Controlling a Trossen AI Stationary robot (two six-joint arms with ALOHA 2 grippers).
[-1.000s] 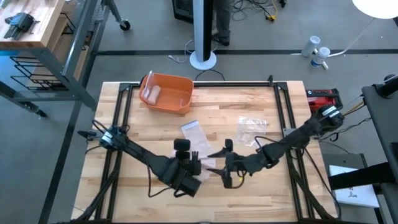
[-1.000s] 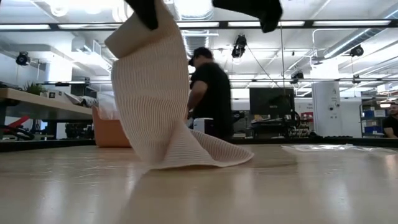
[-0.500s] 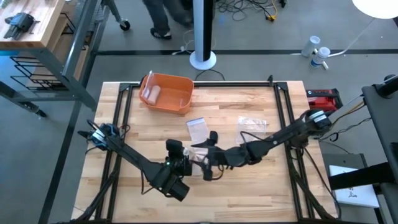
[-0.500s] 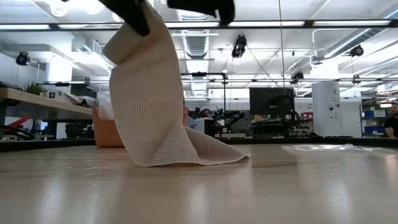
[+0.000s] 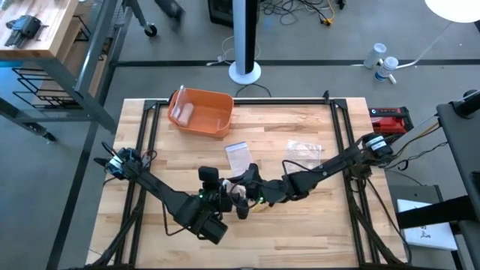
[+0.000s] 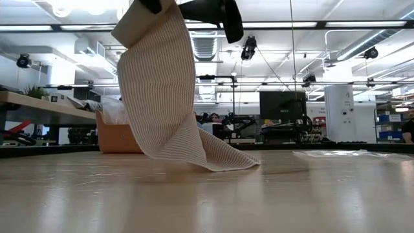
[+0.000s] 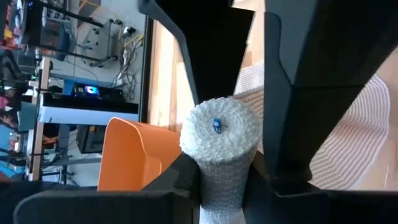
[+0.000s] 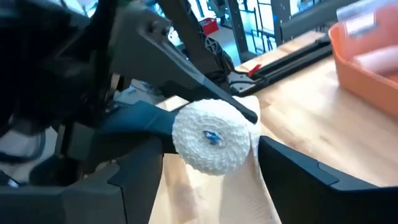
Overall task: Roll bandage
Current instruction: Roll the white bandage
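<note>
A white bandage roll (image 7: pixel 219 134) is held up above the table's middle, with my left gripper (image 5: pixel 219 196) shut on it. Its ribbed loose strip (image 6: pixel 162 97) hangs down from the roll, and only the tail end (image 6: pixel 229 162) lies on the wood. My right gripper (image 5: pixel 244 199) is open, close against the left one from the right. Its fingers (image 8: pixel 140 177) stand on either side of the roll's end face (image 8: pixel 211 137). I cannot tell whether they touch the roll. My left gripper pinches the roll's round side (image 7: pixel 219 186) between its two fingers, just below the end face with the blue mark. The roll is lifted clear of the table and tilted. The strip hangs slack below it, with its tail on the table.
An orange bin (image 5: pixel 201 112) with a pale roll inside stands at the far left. The bandage's tail end and a clear plastic wrapper (image 5: pixel 304 152) lie beyond the grippers. A red and black device (image 5: pixel 390 118) sits by the right edge.
Both grippers have gone toward the table's left, and my right gripper has closed in on the roll until its fingers stand around the roll's end. The hanging strip's lower fold has risen off the table, while its tail stays on the wood.
</note>
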